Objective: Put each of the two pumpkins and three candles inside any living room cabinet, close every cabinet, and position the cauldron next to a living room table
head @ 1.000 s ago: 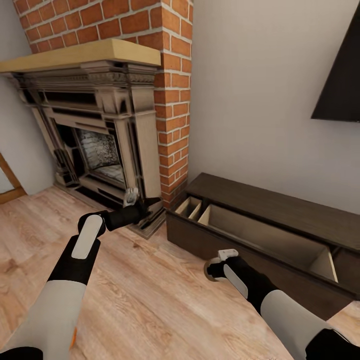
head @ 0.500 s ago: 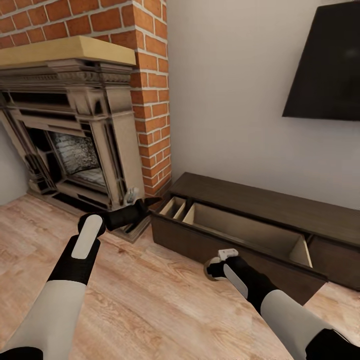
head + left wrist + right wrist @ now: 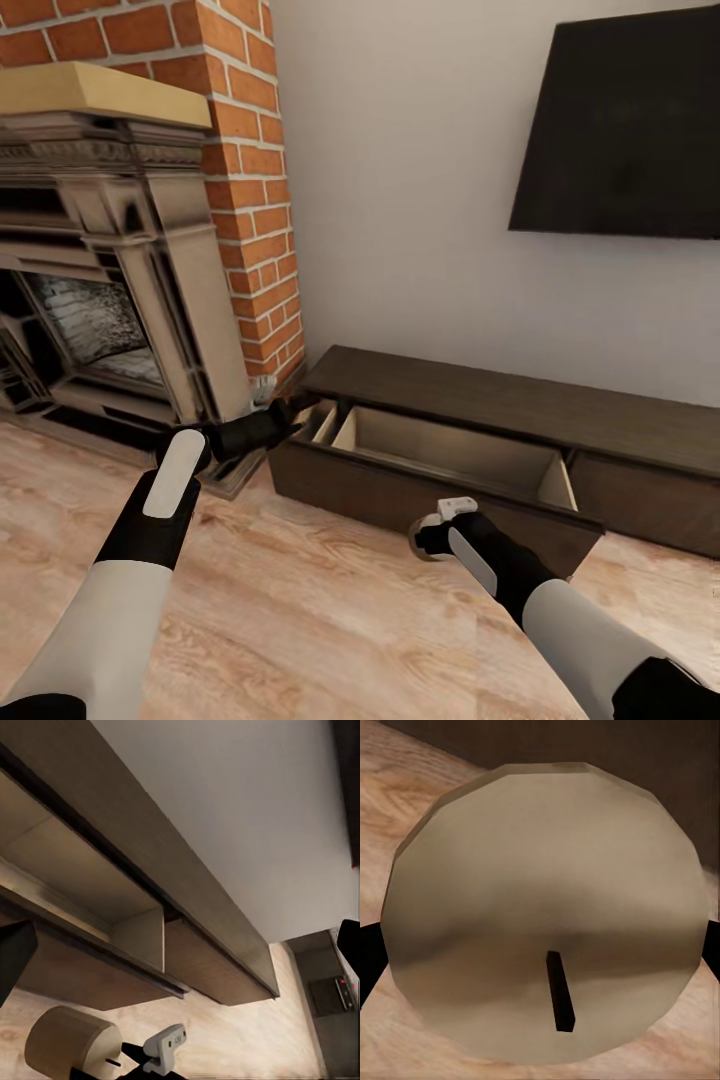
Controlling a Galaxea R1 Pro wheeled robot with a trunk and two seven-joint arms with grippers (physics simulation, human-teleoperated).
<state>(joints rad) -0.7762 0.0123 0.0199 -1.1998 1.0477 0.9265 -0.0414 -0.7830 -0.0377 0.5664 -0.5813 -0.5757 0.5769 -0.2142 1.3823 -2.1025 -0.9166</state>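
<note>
The right gripper (image 3: 432, 537) is clamped on a candle (image 3: 547, 915) just before the cabinet's (image 3: 480, 400) open drawer (left jaws apart, empty) — next, I judge: lift it in.

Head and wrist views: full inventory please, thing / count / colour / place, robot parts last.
candle: 1, beige with a dark wick, held in the right gripper, in front of the cabinet
cabinet: 1, dark brown, low along the wall right of the fireplace
open drawer: 1, pale beige inside, pulled out of the cabinet's left part, nothing seen in it
fireplace: 1, black and grey under a pale wood mantel, left
brick chimney: 1, red, behind the fireplace
TV screen: 1, black, on the wall above the cabinet
floor: light wood planks
left gripper: 1, black, near the drawer's left end, state unclear
right gripper: 1, black, shut on the candle
</note>
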